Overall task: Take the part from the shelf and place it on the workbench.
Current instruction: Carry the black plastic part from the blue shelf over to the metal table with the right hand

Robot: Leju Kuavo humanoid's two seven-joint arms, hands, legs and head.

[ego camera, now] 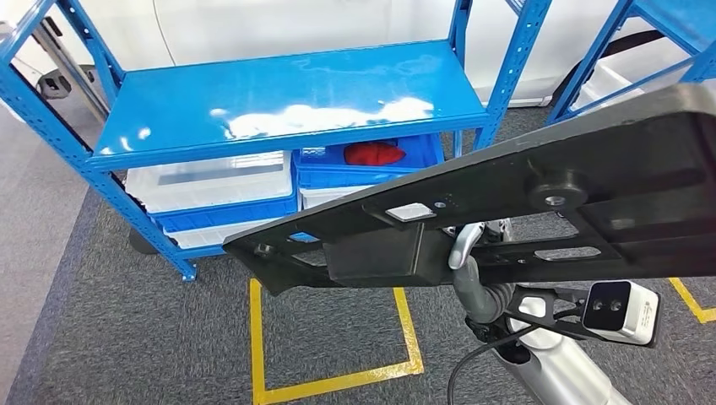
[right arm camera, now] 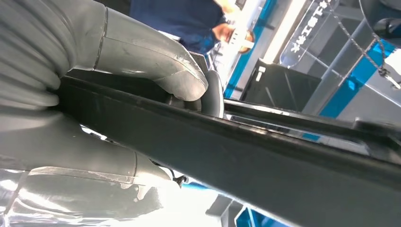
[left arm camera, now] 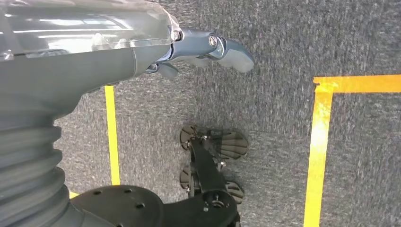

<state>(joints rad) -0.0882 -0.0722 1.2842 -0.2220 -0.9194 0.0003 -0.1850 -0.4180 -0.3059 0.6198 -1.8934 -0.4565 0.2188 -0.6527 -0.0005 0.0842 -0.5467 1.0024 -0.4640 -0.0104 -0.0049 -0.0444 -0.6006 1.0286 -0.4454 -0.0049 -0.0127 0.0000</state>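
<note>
Right robot hand is gripping the long black part, carrying it in front of the blue shelf. Left robot hand is hanging above the carpet, fingers spread, holding nothing.

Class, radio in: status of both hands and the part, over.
Right hand gripping long black part, off the blue shelf. Left hand empty, hanging over carpet. Workbench unseen; nothing visibly blocking.

Grey carpet with yellow tape lines, white vehicle behind.
</note>
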